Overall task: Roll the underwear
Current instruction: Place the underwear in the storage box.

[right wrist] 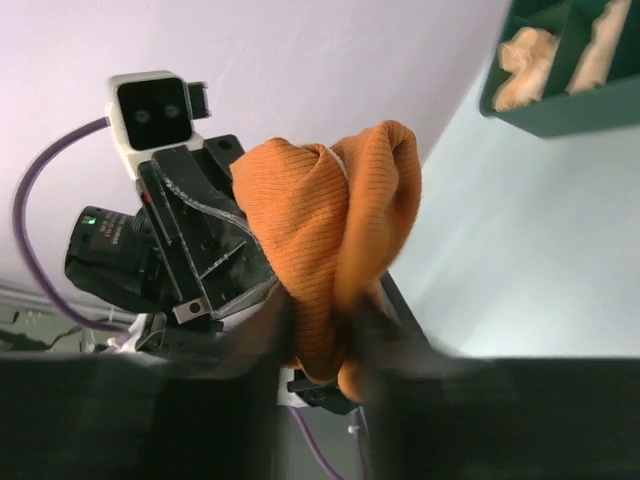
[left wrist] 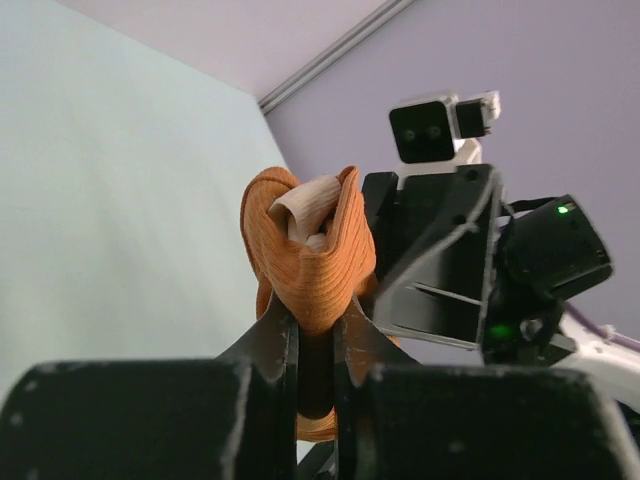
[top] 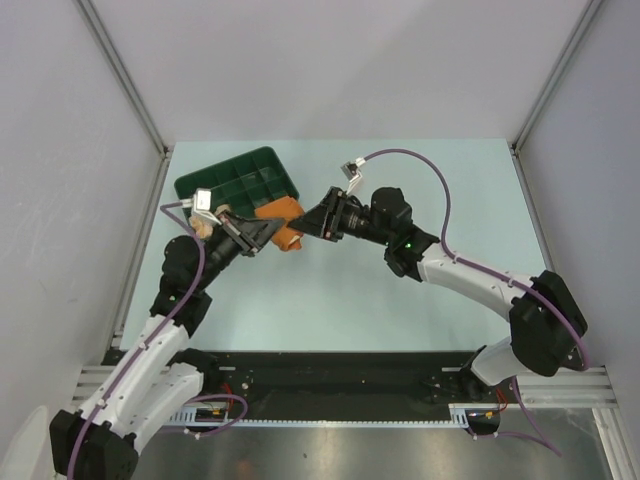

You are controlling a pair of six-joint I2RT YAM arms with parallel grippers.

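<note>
Left hand (top: 266, 233) reaching rightward, pinching rust-orange underwear (top: 282, 211), right hand (top: 310, 222) facing it

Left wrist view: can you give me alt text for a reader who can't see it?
The left gripper pinches a bunched rust-orange ribbed cloth garment with cream edging, seen close up. The black right gripper sits right behind the cloth, its white wrist camera above it. A pale green table lies to the left and a lilac wall behind.

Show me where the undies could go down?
Bare table right of the green tray, and in front between the left arm and right arm. Crowded beside the tray, where left tool and right tool meet at the orange underwear.
</note>
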